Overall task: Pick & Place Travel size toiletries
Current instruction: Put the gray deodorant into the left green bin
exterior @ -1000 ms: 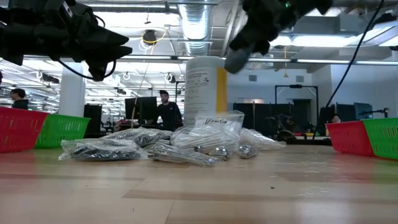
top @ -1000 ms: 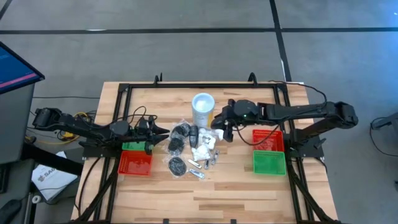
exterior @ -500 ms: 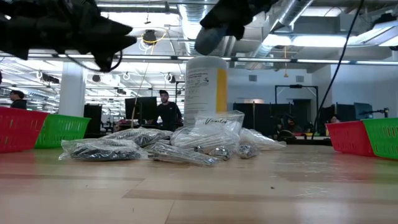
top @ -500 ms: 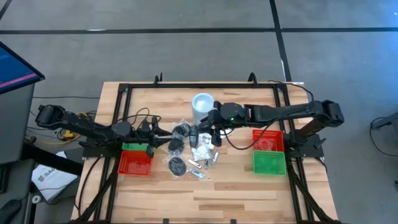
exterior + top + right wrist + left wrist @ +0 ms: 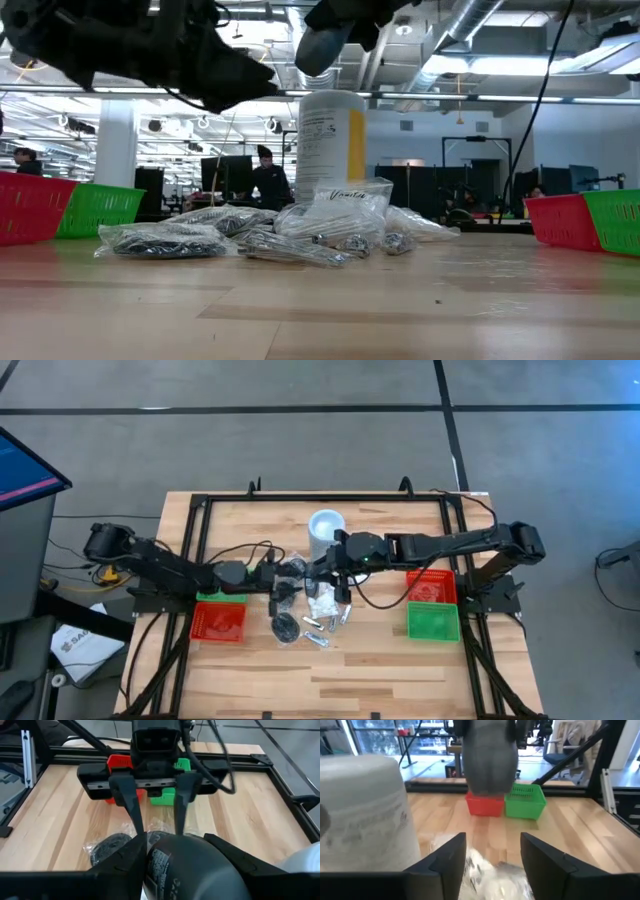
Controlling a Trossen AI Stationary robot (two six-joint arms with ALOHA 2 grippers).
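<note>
While the right gripper (image 5: 327,565) is clenching a grey oblong bottle (image 5: 185,870) between its fingers, it is hanging above the twelve o'clock edge of the heap of travel size toiletries (image 5: 305,605), which is lying in crinkled clear bags at the middle of the table (image 5: 400,670). The left gripper (image 5: 492,847) is facing it from nine o'clock, its fingers spread with nothing between them, high over that side of the heap. Just beyond, at twelve o'clock of the heap, the white canister (image 5: 326,528) is standing upright. The red tray (image 5: 430,585) and green tray (image 5: 432,622) are waiting at three o'clock. To my eye the two grippers are crowding each other nose to nose, so any further advance is risking a knock that loosens the bottle. A swing of the right arm toward twelve o'clock is likely to tip the canister. The slack bags may also be snagging a finger and dragging neighbours along. Small print is showing on the bottle's label and on the canister's yellow-edged label, and a cursive word on one bag, none of it legible.
</note>
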